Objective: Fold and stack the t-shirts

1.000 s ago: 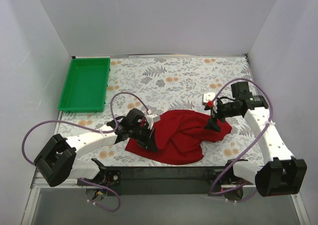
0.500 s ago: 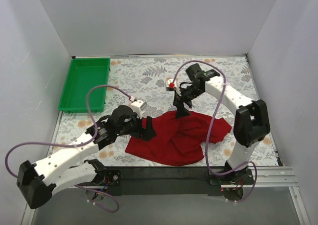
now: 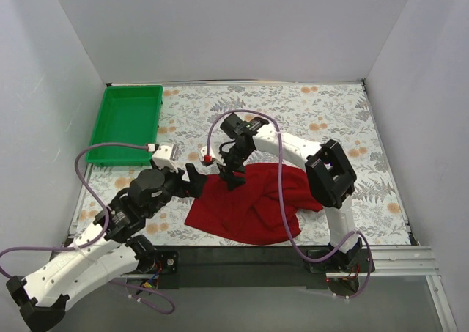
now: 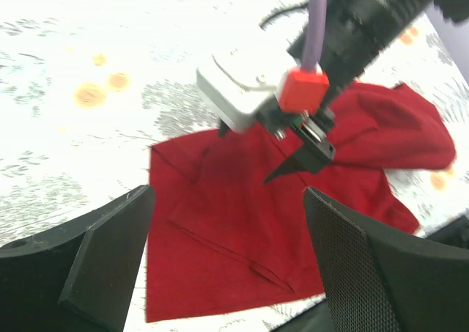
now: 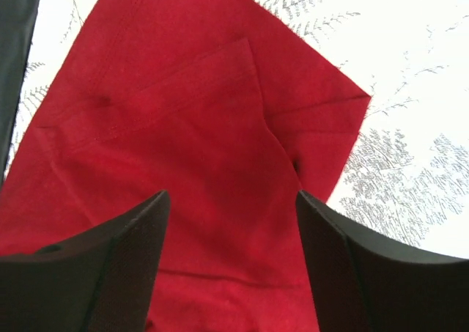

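Note:
One dark red t-shirt (image 3: 253, 204) lies rumpled and partly folded on the flowered table near the front edge; no other t-shirts show. My left gripper (image 3: 196, 182) hovers just left of its upper left corner, open and empty; in the left wrist view the t-shirt (image 4: 234, 229) lies ahead between the fingers (image 4: 110, 262). My right gripper (image 3: 233, 176) hangs over that same corner, reached across from the right, open over the cloth (image 5: 183, 134) with its fingertips (image 5: 124, 251) apart. It shows in the left wrist view as the right gripper (image 4: 302, 160).
A green plastic tray (image 3: 126, 123) stands empty at the back left. White walls close in the table on three sides. The right arm's purple cable (image 3: 282, 193) loops over the shirt. A dark strip (image 3: 242, 255) runs along the front table edge.
My left gripper opened, let go of the shirt's left edge and drew back left. My right arm swung from the shirt's right side across to its upper left corner, jaws narrowing a little.

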